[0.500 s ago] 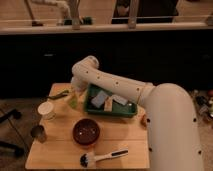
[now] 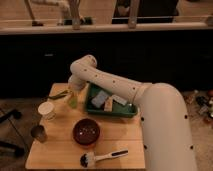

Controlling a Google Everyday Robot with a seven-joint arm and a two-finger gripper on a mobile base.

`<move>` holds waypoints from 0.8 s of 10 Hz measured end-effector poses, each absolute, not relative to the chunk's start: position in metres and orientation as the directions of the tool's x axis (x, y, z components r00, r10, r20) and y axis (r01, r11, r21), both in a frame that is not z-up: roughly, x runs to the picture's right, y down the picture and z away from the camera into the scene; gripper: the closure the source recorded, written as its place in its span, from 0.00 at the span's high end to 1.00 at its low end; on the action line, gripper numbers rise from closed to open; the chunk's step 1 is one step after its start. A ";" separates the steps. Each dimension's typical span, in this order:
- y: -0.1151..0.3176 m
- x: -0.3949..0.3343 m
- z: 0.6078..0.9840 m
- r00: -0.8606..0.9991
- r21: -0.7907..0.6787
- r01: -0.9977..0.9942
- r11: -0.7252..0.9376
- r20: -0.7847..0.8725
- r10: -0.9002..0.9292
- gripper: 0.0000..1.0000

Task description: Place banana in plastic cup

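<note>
The banana (image 2: pixel 59 94), slim and yellow-green, lies on the back left of the wooden table (image 2: pixel 60 150). The plastic cup (image 2: pixel 46 110), pale cream with a wide rim, stands upright in front of it near the table's left edge. My gripper (image 2: pixel 73 100) hangs down from the white arm (image 2: pixel 105 80), just right of the banana and behind and to the right of the cup. It sits well above the table top. I cannot tell whether it touches the banana.
A shiny metal cup (image 2: pixel 38 133) stands at the front left. A dark red bowl (image 2: pixel 86 131) sits in the middle. A white-handled black brush (image 2: pixel 102 158) lies at the front edge. A green tray (image 2: pixel 131 111) holding a few items sits at the back right.
</note>
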State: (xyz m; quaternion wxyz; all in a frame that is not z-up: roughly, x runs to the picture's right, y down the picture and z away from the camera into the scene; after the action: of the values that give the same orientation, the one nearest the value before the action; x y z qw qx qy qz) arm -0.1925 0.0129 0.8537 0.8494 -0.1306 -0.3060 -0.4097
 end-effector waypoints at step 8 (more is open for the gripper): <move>0.019 -0.209 0.865 0.377 0.046 0.821 0.569 0.705 -0.601 0.01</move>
State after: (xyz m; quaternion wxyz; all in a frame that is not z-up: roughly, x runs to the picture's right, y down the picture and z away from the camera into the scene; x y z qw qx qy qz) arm -0.2093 0.0195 0.8649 0.8147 -0.1579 -0.3479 -0.4363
